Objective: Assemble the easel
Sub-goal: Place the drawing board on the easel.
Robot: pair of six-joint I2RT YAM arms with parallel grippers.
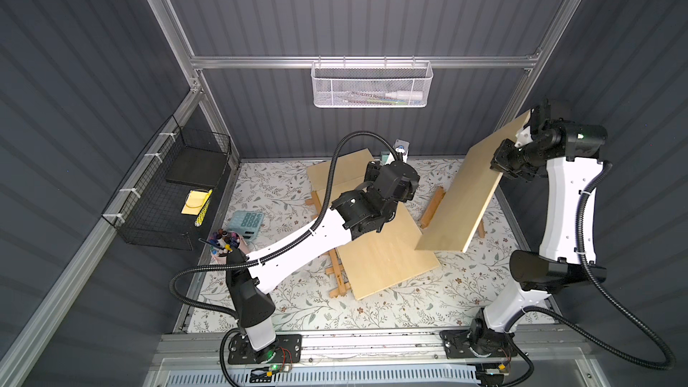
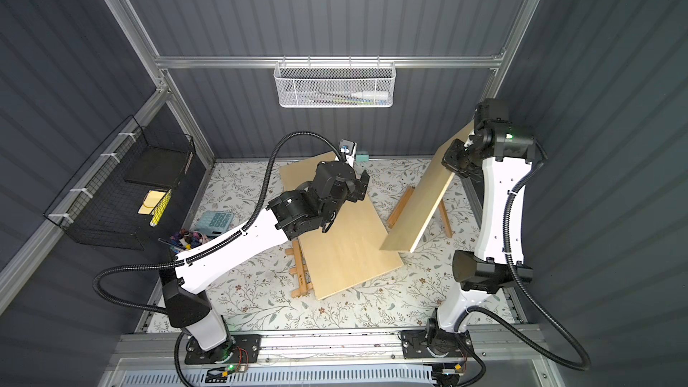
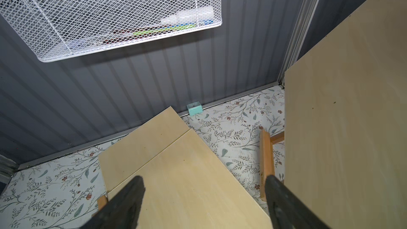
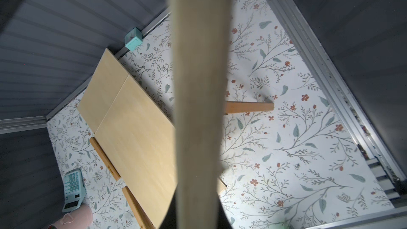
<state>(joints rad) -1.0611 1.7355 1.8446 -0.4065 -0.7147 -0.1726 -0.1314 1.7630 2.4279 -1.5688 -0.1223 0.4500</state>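
Pinching tilted pale plywood board (image 1: 461,195) by right edge with right gripper (image 1: 523,137); may pivot, slip, hitting flat plywood sheets (image 1: 387,255); hovering left gripper (image 3: 204,186) wide, empty

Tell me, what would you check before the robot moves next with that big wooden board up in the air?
1. Right end effector shut on the lifted board: ok.
2. Left end effector open and empty above the flat boards: ok.
3. Lifted board's lower corner clear of the flat boards: cannot tell.
4. Easel frame free to grab: not ok, mostly covered by the flat boards.
5. Calculator apart from the boards: ok.
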